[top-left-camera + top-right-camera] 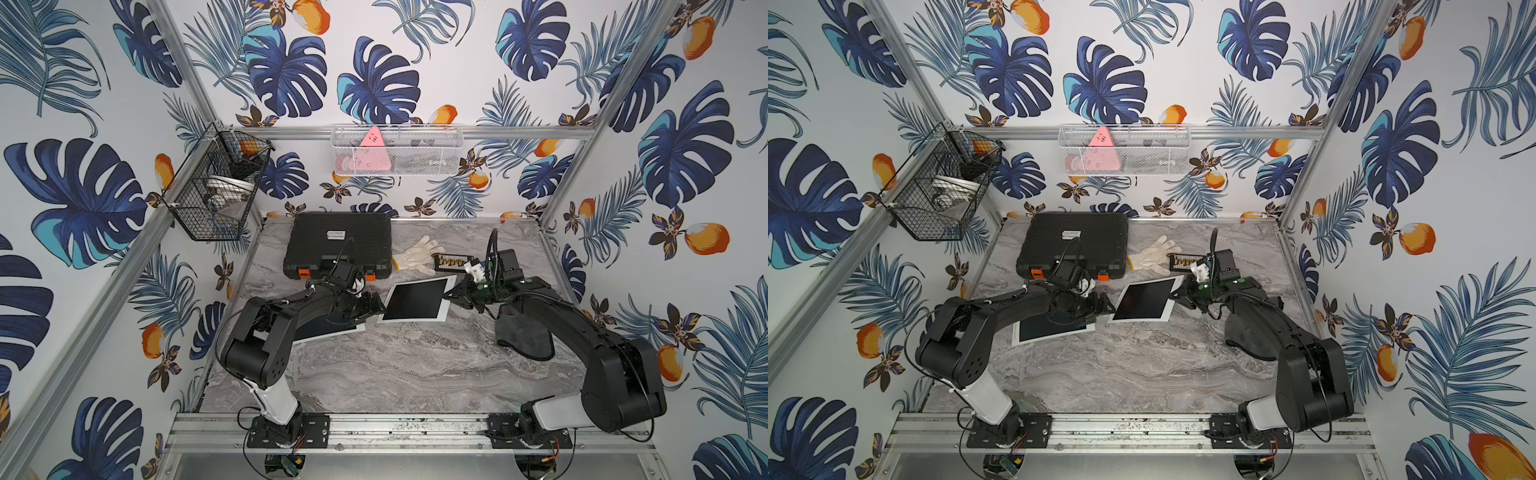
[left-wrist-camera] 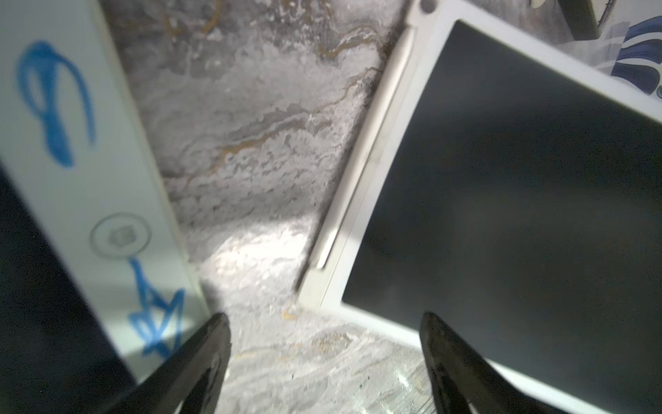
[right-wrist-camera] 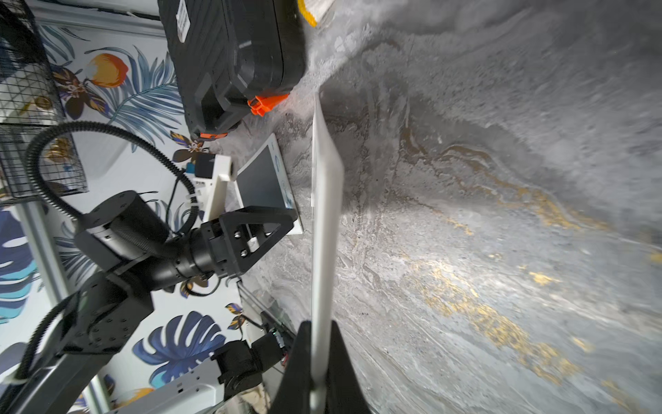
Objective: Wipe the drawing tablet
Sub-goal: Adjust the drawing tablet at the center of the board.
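A white-framed drawing tablet (image 1: 415,305) with a dark screen sits mid-table, and in the left wrist view the tablet (image 2: 519,179) shows no marks. My right gripper (image 1: 451,296) is shut on its right edge. The right wrist view shows the tablet (image 3: 324,215) edge-on between the jaws of the right gripper (image 3: 318,329), tilted above the marble. My left gripper (image 1: 376,305) is open just left of the tablet, and the left gripper (image 2: 322,322) holds nothing. A second tablet (image 2: 71,200) with blue scribbles on its frame lies under my left arm. A dark grey cloth (image 1: 523,332) lies under my right arm.
A black tool case (image 1: 338,243) with orange latches stands at the back left. A white glove (image 1: 417,253) and a bit holder (image 1: 451,261) lie behind the tablet. A black wire basket (image 1: 216,187) and a white mesh basket (image 1: 397,149) hang on the walls.
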Motion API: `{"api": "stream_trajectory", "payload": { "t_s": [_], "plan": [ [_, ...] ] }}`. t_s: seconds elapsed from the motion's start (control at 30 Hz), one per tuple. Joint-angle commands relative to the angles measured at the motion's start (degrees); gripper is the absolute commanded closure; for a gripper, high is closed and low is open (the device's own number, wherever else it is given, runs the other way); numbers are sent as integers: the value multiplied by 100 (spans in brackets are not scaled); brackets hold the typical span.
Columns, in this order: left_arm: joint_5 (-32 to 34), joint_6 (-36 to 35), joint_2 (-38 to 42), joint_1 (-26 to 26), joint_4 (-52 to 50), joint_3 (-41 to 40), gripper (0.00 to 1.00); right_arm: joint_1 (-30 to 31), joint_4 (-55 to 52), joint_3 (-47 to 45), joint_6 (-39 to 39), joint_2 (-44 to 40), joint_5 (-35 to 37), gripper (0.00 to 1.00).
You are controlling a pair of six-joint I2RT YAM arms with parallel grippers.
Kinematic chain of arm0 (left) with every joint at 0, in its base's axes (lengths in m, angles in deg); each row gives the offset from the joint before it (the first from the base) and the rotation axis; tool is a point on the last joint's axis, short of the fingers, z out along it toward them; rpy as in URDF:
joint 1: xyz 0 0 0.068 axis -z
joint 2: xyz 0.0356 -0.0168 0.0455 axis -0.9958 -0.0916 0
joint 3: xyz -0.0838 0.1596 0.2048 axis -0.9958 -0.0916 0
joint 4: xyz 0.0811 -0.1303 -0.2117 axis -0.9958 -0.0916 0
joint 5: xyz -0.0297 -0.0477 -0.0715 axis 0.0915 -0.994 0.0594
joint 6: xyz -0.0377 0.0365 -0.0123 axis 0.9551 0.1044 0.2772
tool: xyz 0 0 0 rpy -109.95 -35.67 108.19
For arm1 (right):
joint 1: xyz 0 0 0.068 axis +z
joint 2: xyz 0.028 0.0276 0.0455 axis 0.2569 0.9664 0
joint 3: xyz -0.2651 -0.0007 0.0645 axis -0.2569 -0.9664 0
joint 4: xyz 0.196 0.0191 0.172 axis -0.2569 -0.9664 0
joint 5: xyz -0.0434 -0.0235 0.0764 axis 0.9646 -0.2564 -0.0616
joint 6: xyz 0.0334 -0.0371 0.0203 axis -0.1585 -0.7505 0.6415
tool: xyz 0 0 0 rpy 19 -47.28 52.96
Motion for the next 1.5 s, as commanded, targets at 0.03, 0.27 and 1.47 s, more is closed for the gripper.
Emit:
{"api": "stream_trajectory", "payload": {
  "t_s": [0.03,0.27,1.47],
  "plan": [
    [251,334,571,181,-645,165,12,77,-1194,546,-498,-341,1160,100],
    [592,719,1357,639,-1056,149,12,196,-2236,1104,-673,-771,2534,100],
    [1500,1183,2966,721,-2066,-363,12,7222,-7094,1650,2451,2771,11844,100]
  ]
}}
